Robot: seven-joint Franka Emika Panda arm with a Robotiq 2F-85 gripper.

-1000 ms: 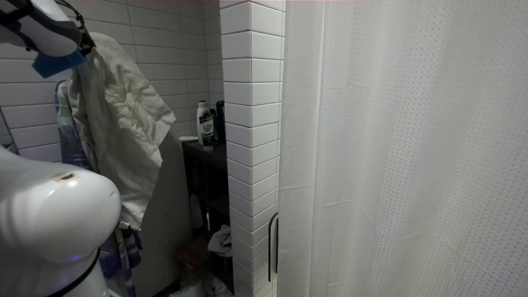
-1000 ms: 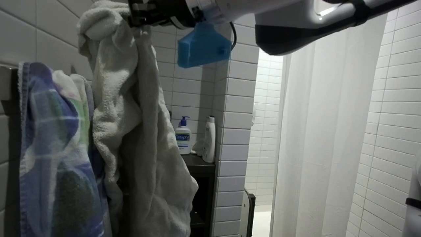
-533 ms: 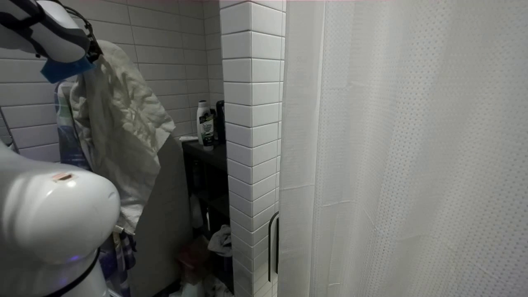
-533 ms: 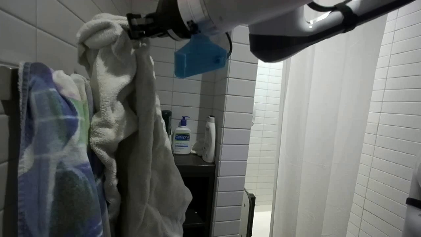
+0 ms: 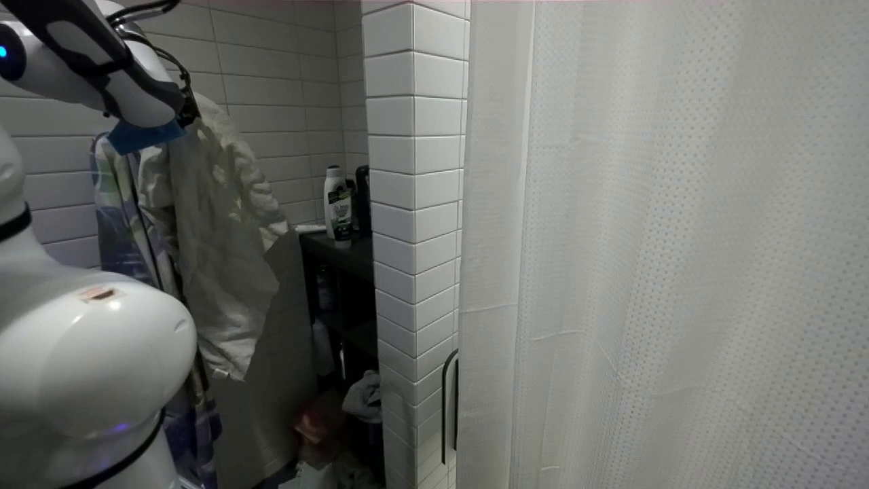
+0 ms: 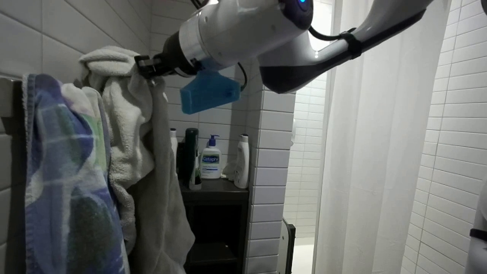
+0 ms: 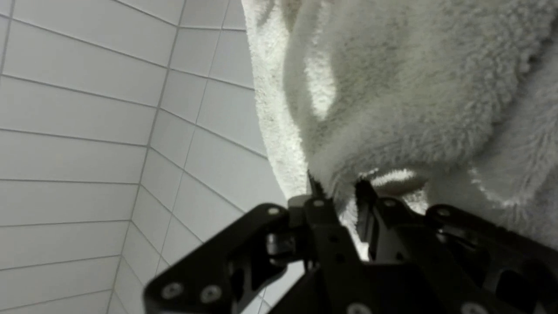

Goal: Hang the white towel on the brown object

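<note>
The white towel (image 6: 129, 156) pinched near its top, hanging at the left of the frame.

In the wrist view the gripper (image 7: 341, 188) nips a fold of it between its jaws. In an exterior view the towel's bunched top sits just left of the gripper, toward the tiled wall (image 6: 72, 30) at upper left; its long axis runs downward, just beside a patterned towel (image 6: 62, 171) at the far left. No brown object can be made out; it may be hidden. The coming move likely turns on that order: towel leading to the left, gripper behind, so the top should be draped over before the grip loosens.
</note>
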